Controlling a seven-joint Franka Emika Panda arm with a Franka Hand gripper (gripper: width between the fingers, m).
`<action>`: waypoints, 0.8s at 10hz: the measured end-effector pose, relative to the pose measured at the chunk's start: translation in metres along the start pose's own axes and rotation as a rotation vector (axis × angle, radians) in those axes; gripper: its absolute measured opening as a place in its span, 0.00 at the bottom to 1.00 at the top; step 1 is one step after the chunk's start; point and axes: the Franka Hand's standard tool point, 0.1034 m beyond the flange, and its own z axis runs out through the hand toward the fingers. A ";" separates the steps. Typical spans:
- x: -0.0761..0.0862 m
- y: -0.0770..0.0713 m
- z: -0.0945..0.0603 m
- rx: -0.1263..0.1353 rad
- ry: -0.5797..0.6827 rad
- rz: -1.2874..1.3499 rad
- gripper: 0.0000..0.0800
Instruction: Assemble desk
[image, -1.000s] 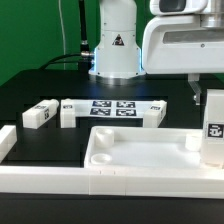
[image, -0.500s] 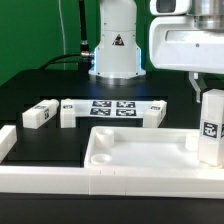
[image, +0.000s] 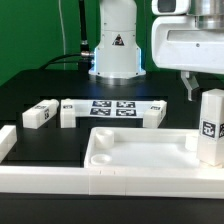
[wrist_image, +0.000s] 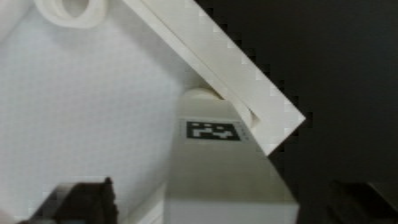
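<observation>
under the end effector (image: 208, 92), upright leg (image: 211, 130) in the tabletop (image: 140, 152) corner, jaws released, clear of it

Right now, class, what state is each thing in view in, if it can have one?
pincer: open, holding nothing.
upright leg: standing on end at the tabletop's corner, ungripped.
tabletop: lying flat, rim upward.
far leg: lying loose on the table.
second leg: loose, beside the marker board.
third leg: loose, at the marker board's other end.
</observation>
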 end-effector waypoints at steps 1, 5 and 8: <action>-0.001 0.000 0.000 -0.009 0.009 -0.106 0.79; 0.000 -0.001 0.000 -0.007 0.012 -0.380 0.81; 0.001 0.000 0.001 -0.036 0.027 -0.656 0.81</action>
